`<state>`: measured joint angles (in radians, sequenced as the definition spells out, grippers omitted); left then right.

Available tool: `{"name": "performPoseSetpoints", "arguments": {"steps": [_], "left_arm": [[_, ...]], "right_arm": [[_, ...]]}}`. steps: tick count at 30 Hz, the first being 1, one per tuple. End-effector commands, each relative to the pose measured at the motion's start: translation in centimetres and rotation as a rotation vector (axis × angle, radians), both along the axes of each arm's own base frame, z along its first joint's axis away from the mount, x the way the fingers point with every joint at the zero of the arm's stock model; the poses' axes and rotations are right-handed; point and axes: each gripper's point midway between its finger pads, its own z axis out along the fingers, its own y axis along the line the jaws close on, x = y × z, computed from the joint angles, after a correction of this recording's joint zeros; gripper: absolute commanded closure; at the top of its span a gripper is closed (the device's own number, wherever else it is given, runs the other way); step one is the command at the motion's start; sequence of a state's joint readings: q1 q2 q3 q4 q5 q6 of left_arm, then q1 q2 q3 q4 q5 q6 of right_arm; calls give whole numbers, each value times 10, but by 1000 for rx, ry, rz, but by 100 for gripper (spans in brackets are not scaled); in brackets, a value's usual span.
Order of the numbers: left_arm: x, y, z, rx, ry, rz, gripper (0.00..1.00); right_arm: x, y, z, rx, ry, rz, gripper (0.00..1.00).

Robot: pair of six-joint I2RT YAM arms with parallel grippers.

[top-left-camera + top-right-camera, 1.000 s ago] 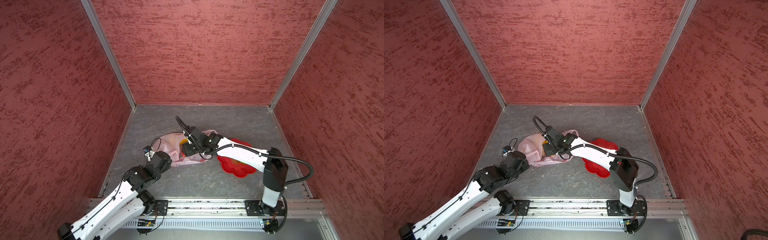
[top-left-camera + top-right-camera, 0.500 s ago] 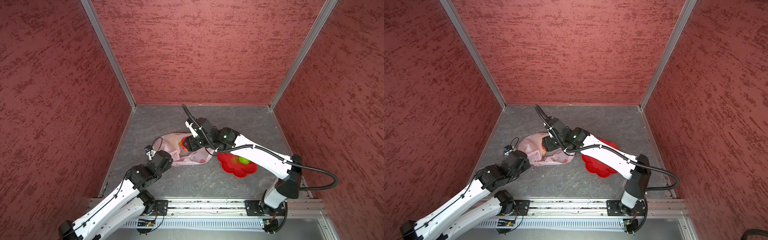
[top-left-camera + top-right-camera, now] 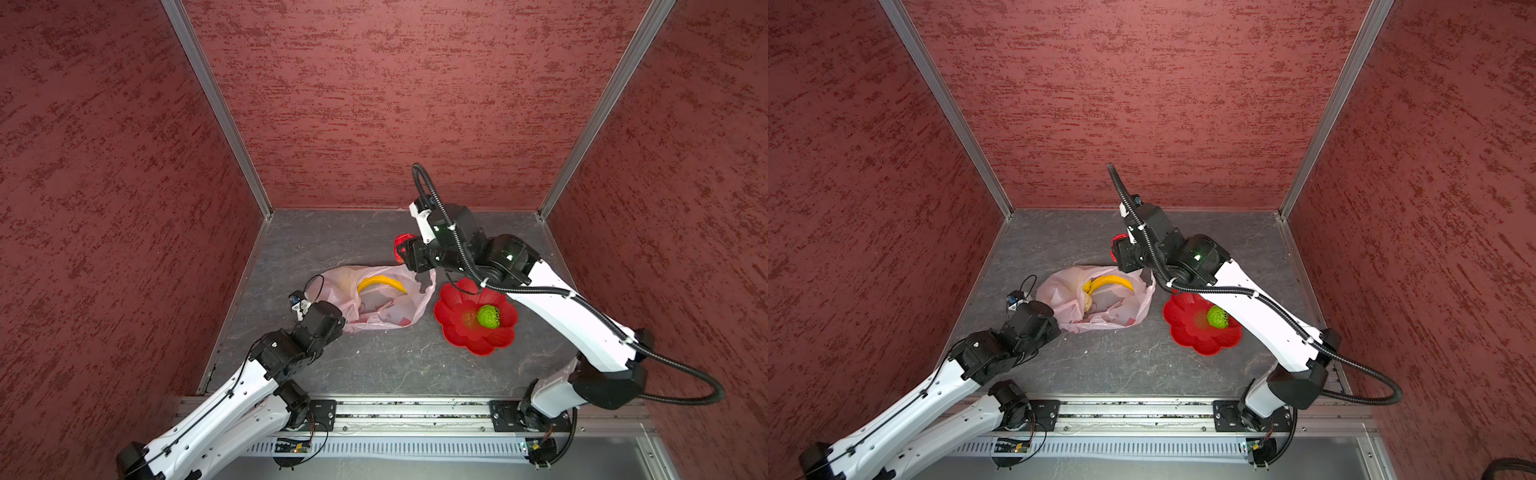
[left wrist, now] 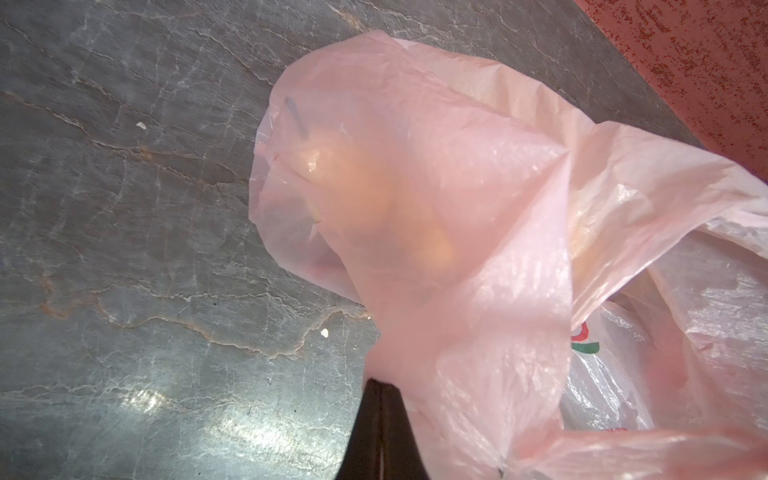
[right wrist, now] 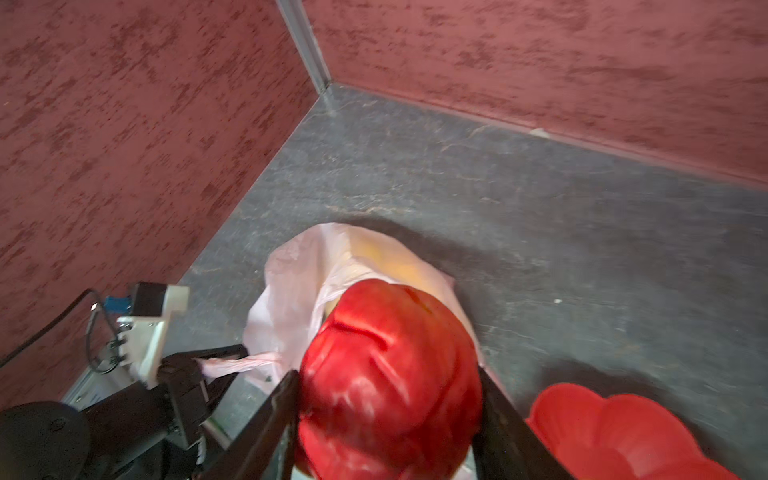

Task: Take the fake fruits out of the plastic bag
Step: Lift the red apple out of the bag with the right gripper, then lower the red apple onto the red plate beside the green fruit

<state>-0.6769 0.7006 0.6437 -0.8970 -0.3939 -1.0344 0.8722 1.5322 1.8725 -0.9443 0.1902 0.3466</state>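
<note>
The pale-pink plastic bag [image 3: 386, 309] [image 3: 1133, 307] [image 4: 478, 291] [image 5: 291, 299] lies open on the grey floor. A yellow banana [image 3: 382, 284] [image 3: 1109, 282] lies in its mouth, with a beige ball [image 3: 1087, 304] beside it. Blurred orange-beige shapes [image 4: 374, 187] show through the film. My left gripper [image 3: 343, 325] [image 3: 1059, 325] [image 4: 380, 388] is shut on the bag's near edge. Behind and above the bag, my right gripper [image 3: 400, 250] [image 3: 1114, 248] [image 5: 386, 372] is shut on a red fruit [image 3: 401, 241] [image 5: 390, 374]. A green ball [image 3: 488, 316] [image 3: 1217, 318] rests in the red plate.
The red flower-shaped plate [image 3: 478, 345] [image 3: 1196, 338] [image 5: 615, 436] sits on the floor right of the bag, partly under my right forearm. Red textured walls close in the left, back and right. The arms' mounting rail [image 3: 395, 409] runs along the front.
My right gripper has risen out of the bag with the red fruit and moved back and to the right. The banana now shows uncovered. The left gripper has kept its hold.
</note>
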Motion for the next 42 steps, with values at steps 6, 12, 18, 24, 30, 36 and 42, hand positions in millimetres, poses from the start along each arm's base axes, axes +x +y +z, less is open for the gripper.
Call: {"name": "performPoseSetpoints", "arguments": {"steps": [6,12,18,24,30,36,42], "left_arm": [[4,-1,7,-6,-19,2,100],[3,0,9,-3,-21,5,100],[3,1,9,-5,-18,9,100],[2,2,8,-4,-13,15,100],[2,0,6,-7,-10,14,100],[2,1,6,-2,-6,16,100],[2,0,5,-2,-3,14,100]], "right_arm": [[25,-112,5,-65,-77,-297,63],[41,-149,-60,-75,42,-385,64],[45,-159,-132,-95,167,-414,64],[35,-161,-191,-138,276,-419,64],[25,-155,-237,-140,373,-401,64],[19,-158,-262,-167,423,-411,64],[17,-166,-276,-216,440,-434,64]]}}
